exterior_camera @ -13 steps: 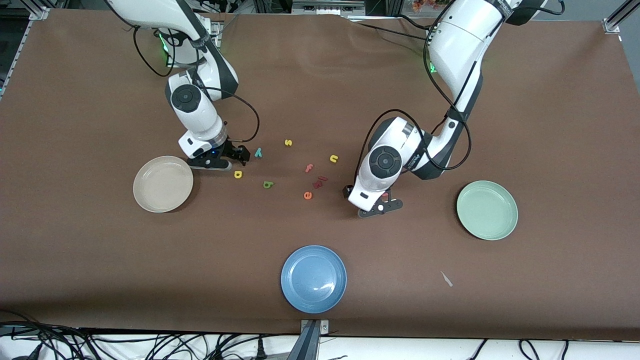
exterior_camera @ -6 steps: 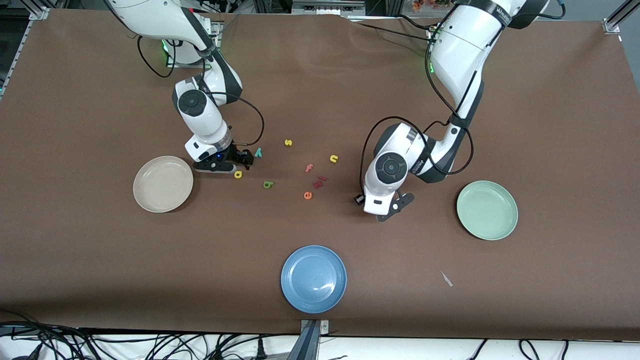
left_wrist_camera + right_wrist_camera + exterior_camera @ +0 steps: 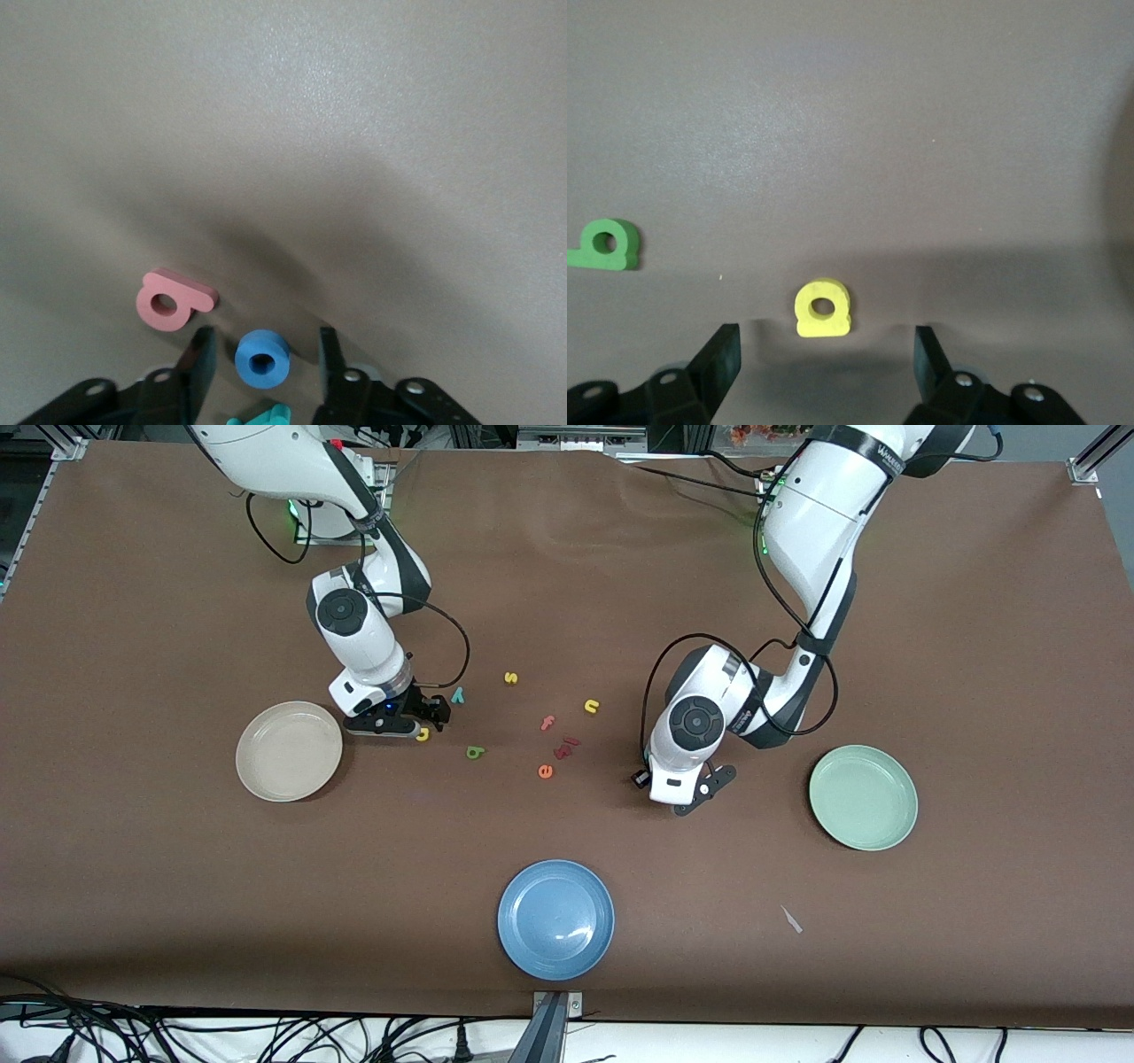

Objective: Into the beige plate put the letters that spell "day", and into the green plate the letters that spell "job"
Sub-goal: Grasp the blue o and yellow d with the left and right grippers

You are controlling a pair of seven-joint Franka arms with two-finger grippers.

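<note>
Straddling the yellow "a" (image 3: 823, 309), the right gripper (image 3: 824, 354) stands low over the tabletop (image 3: 567, 558) just beside the beige plate (image 3: 289, 750), its fingers (image 3: 722, 354) wide apart with the letter between them and nothing yet held. This stance suits a pinch from both sides. The left gripper (image 3: 261, 367) is set likewise about the blue "o" (image 3: 262, 359), fingers partly drawn in but apart from the ring; no grasp is visible. It works between the letter cluster and the green plate (image 3: 863, 797).

Both plates lie bare, so the sorting appears barely begun. The front view places the arms, plates, teal "y" (image 3: 458, 694) and green "d" (image 3: 475, 752), but the left arm's wrist hides its targets there. Only the left wrist view reveals the "o", the pink "b" (image 3: 171, 300) near it, and a teal piece (image 3: 261, 415), probably the "j", at the frame's edge.
</note>
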